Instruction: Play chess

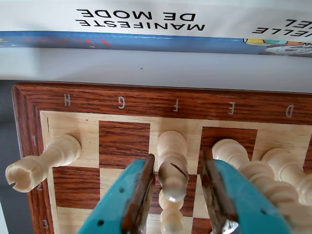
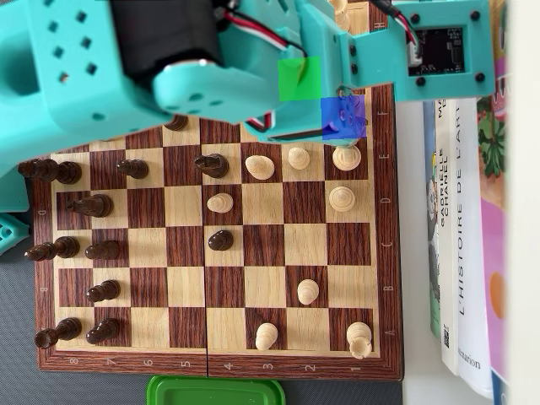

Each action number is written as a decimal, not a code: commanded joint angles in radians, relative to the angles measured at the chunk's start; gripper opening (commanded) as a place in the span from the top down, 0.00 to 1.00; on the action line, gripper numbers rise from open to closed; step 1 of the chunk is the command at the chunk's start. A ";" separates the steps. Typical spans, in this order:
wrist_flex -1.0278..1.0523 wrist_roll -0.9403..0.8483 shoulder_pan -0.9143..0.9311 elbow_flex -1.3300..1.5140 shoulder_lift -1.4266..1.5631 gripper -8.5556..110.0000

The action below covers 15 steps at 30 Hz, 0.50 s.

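Observation:
In the wrist view my gripper is open, with its teal jaws standing either side of a white bishop on the F file at the board's near edge row. The bishop's slit shows and there are small gaps between it and both pads. A white pawn stands just behind it. The wooden chessboard lies under both. In the overhead view the arm covers the board's top rows, so the gripper and the bishop are hidden there.
A white rook stands on H1, and tall white pieces on E1 and D1 crowd the right jaw. Books lie beyond the board edge. Black pieces fill the left side and a green lid lies below.

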 commanded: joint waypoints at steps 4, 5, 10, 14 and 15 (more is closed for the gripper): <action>0.002 0.006 0.009 -0.041 0.009 0.84; 0.002 0.006 0.009 -0.040 0.009 0.84; 0.002 0.003 0.009 -0.040 0.005 0.84; 0.002 0.003 0.009 -0.040 0.005 0.86; 0.002 0.005 0.009 -0.040 0.005 0.87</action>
